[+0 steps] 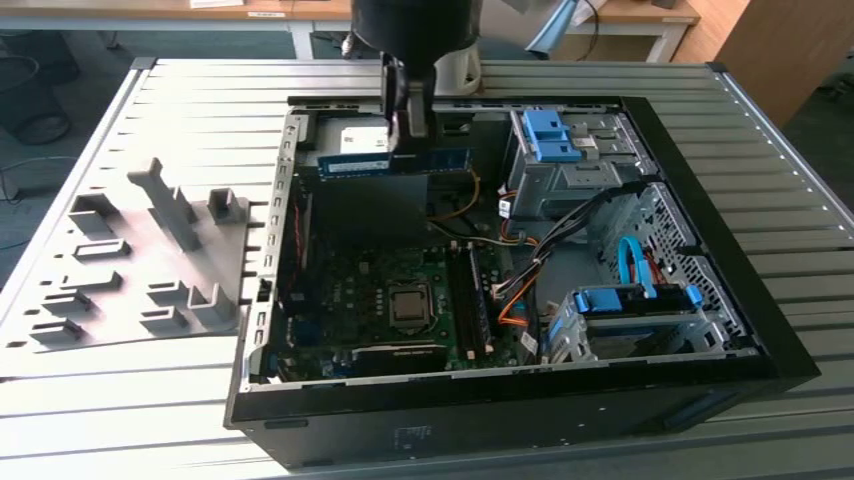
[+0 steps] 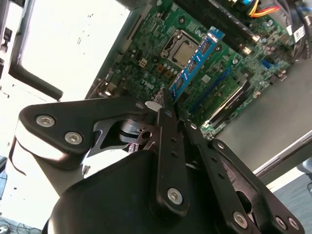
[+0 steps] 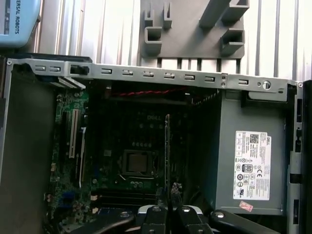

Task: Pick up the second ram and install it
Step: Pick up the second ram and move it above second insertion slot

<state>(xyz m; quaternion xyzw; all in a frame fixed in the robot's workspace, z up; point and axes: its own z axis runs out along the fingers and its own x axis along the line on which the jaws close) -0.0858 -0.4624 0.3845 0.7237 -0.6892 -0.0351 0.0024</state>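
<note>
**Second ram up in the claw, over the open case**

The arm is cut off at the top edge of the exterior view. In the second wrist view, the strip's near end is hidden behind the fingers [image 2: 168, 114].

From the exterior view's left:
- One grey slotted rack [image 1: 134, 270] lies on the counter [image 1: 761, 180].
- One open computer case [image 1: 534, 400] comes next.
- The claw [image 1: 407, 132] is clamped on the one second ram [image 1: 394, 161], held above the case's far side, clear of the motherboard [image 1: 360, 280].
- There's one processor socket [image 1: 404, 303].
- Two blue drive brackets [image 1: 550, 135] sit further right.

The memory slots are too dark to count.
</note>
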